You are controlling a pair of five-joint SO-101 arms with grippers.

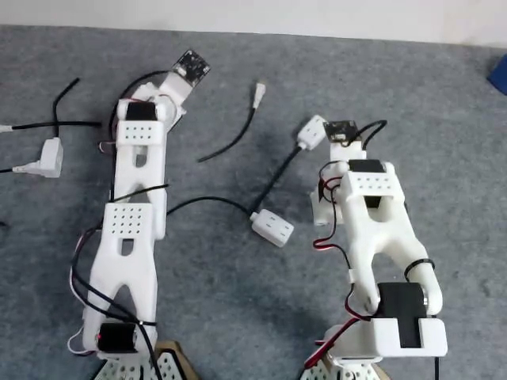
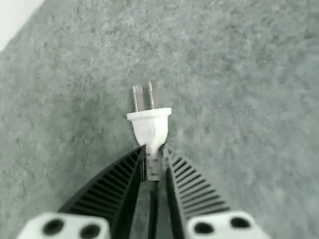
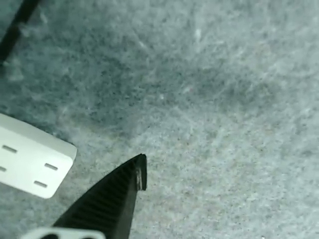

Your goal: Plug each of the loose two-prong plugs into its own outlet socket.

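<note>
My left gripper (image 2: 153, 149) is shut on the neck of a white two-prong plug (image 2: 149, 122), prongs pointing away over the grey carpet; its black cable runs back between the fingers. In the high view the left arm (image 1: 139, 134) stretches to the far left. A loose white plug (image 1: 259, 93) on a black cable lies at the far middle. A white outlet block (image 1: 273, 227) lies between the arms, another outlet block (image 1: 313, 132) beside the right arm (image 1: 364, 190). One black finger (image 3: 127, 186) of my open right gripper hovers beside a slotted outlet block (image 3: 30, 159).
A white adapter (image 1: 51, 157) with cables lies at the far left edge. Black cables (image 1: 230, 141) cross the carpet between the arms. A blue object (image 1: 499, 75) pokes in at the right edge. Open carpet lies at the far right and the near middle.
</note>
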